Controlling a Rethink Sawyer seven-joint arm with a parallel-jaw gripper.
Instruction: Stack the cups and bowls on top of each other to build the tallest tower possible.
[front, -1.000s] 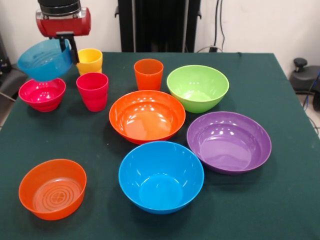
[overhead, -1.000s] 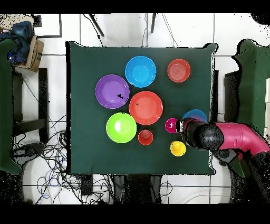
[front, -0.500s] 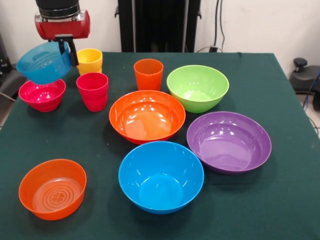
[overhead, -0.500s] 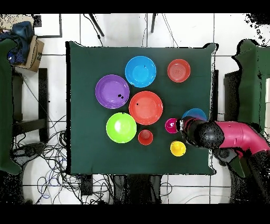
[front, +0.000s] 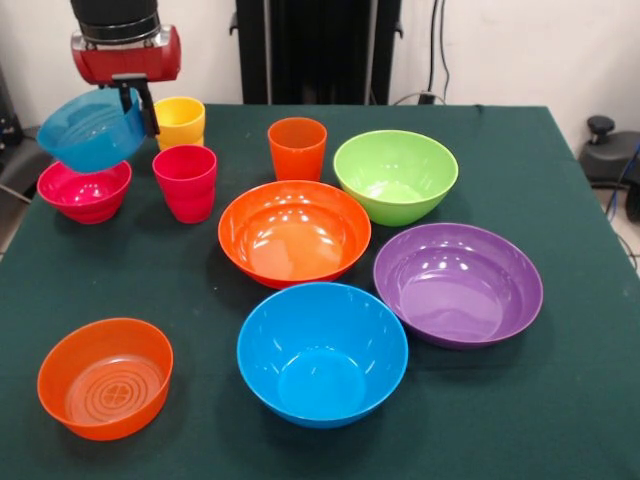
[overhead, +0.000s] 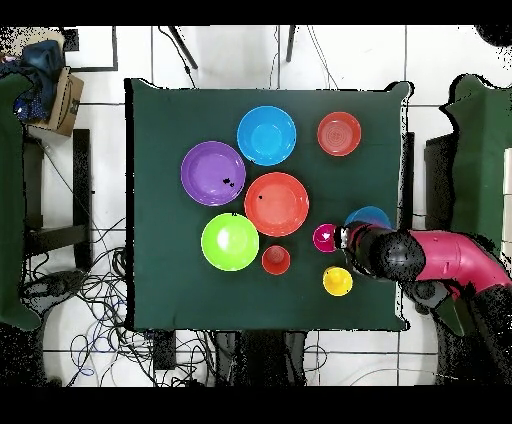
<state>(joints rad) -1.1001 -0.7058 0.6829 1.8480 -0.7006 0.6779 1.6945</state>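
Front view: the gripper (front: 138, 105) hangs from a red and black wrist with its dark fingers clamped on the rim of the translucent blue bowl (front: 90, 130), which hangs tilted in the air, its thin glossy wall letting light through. Directly below the held bowl sits the small magenta bowl (front: 85, 188), round and shiny, on the dark green cloth of the table (front: 560, 400). Just beside the gripper stands the yellow cup (front: 180, 121), a narrow ridged tumbler, and just below that the red-pink cup (front: 186, 181), ridged the same way. Further across from the gripper is the orange cup (front: 297, 147), then the lime green bowl (front: 396, 175). The large orange bowl (front: 294, 230), smooth and gleaming with highlights, lies beyond the red-pink cup. Well apart from the gripper are the purple bowl (front: 458, 282), the blue bowl (front: 322, 351), and the translucent orange bowl (front: 105, 377), whose base shows moulded concentric rings. Every other bowl and cup stands singly and upright; none is nested in another.

Overhead, the arm (overhead: 440, 258) reaches in over the table's edge, and a sliver of the translucent blue bowl shows past the wrist, beside the magenta bowl.
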